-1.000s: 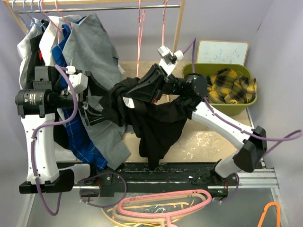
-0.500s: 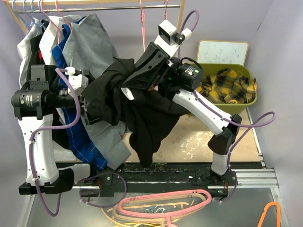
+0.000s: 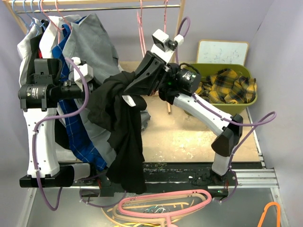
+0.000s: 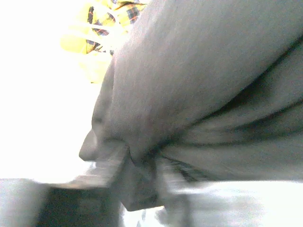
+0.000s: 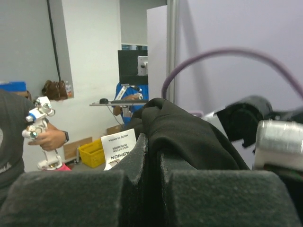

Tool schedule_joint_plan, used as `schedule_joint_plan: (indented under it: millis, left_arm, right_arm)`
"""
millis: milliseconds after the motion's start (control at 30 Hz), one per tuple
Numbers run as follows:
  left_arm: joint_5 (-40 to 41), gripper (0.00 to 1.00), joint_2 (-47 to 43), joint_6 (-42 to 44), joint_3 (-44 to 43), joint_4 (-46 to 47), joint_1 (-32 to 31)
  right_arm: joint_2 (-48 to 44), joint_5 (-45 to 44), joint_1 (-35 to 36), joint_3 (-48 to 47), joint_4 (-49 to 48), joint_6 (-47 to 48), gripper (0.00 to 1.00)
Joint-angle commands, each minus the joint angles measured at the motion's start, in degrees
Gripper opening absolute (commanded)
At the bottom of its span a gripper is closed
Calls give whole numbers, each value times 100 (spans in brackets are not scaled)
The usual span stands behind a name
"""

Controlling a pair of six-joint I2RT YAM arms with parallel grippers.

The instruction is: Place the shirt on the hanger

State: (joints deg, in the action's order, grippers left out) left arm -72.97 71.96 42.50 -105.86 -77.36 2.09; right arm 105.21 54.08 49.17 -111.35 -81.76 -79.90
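Observation:
The black shirt (image 3: 124,137) hangs in the air between both arms, and its tail drops past the table's front edge. My right gripper (image 3: 125,91) is shut on a bunched fold of it by the white label (image 5: 119,145); black cloth runs between the pads at the right gripper (image 5: 154,158). My left gripper (image 3: 93,89) is at the shirt's left side, mostly covered by cloth. In the blurred left wrist view, a fold of the shirt (image 4: 199,85) is at the left gripper (image 4: 142,177), which is still closing. The thin pink hanger (image 3: 141,35) hangs from the rail behind the right arm.
Grey (image 3: 92,45) and blue (image 3: 78,137) garments hang on the rail (image 3: 113,7) at the left. A green bin (image 3: 232,109) holds a yellow plaid cloth (image 3: 232,85), with a whiteboard (image 3: 222,51) behind it. A thicker pink hanger (image 3: 165,202) and an orange one (image 3: 271,213) lie below the front edge.
The right arm lifted the shirt and carried it left. The shirt now hangs lower, over the front edge. The left gripper is closing on the shirt's left side.

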Motion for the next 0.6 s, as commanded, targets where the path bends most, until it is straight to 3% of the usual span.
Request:
schedule_joint_plan:
  millis: [0, 133, 233, 367, 567]
  left_arm:
    - [-174, 0, -53, 210, 10, 118, -33]
    - [256, 0, -169, -172, 300, 542, -29]
    - [925, 0, -261, -739, 502, 1033, -35]
    - [1580, 0, -343, -898, 687, 1265, -32]
    - [1961, 0, -429, -940, 1151, 1513, -32]
  right_arm:
    - [-542, -207, -424, 1170, -972, -456, 0]
    - [-930, -555, -1004, 2915, -1343, -629, 0]
    - [-1488, -636, -1262, 4167, -912, -126, 0]
    - [-2290, -660, -1444, 5150, 708, 1166, 0]
    - [-3505, -1387, -1466, 5701, 3759, 3643, 0]
